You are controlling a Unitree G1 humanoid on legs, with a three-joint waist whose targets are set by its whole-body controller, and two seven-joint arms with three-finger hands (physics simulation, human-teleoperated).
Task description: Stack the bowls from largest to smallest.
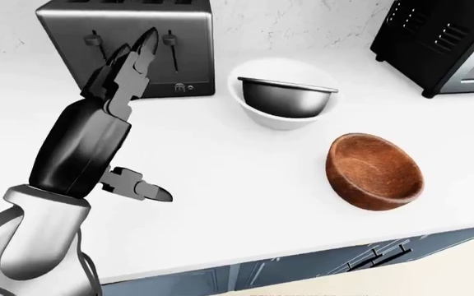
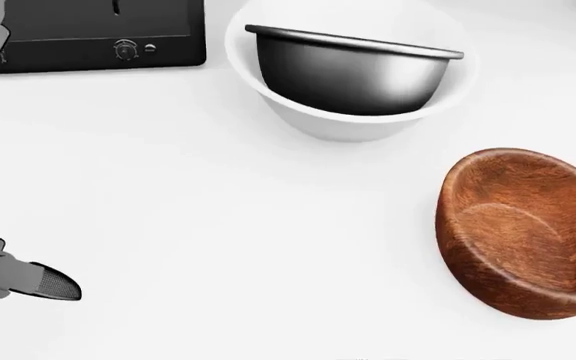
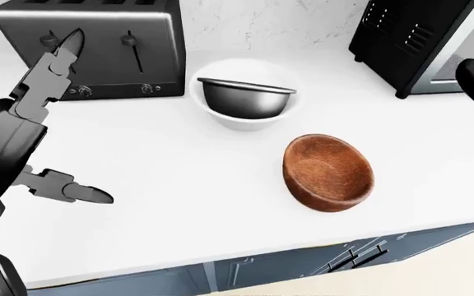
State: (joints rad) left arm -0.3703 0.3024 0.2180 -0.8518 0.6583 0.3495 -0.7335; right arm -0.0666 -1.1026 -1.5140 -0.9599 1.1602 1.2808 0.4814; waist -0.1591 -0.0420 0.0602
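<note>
White worktop (image 1: 220, 166) fills most of what you see, with a pale wall along the top of the eye views. On it, the biggest thing is the toaster (image 1: 130, 46) at the top left. A dark oven (image 1: 443, 43) stands at the top right.

Next come the bowls. The white bowl (image 1: 280, 116) is the biggest one, and the metal bowl (image 1: 285, 97) already sits inside it, a bit tilted. The wooden bowl (image 1: 375, 171) lies by itself on the worktop, near them and lower to the right, standing upright on its base. I think it is the last one to stack.

Your left hand (image 1: 126, 80) is up in the air on the left, far from the wooden bowl. Its fingers (image 1: 142, 49) are spread out and hold nothing. A dark bit at the right edge of the right-eye view may be your right hand, but I cannot tell what its fingers are doing.

To do this step well, reach for the wooden bowl slowly. It may rock or slide, so grip its rim firmly. Lift it high over the metal bowl's rim, then set it down softly in the middle.

Nothing stands between the bowls. Watch the toaster beside your left hand.
</note>
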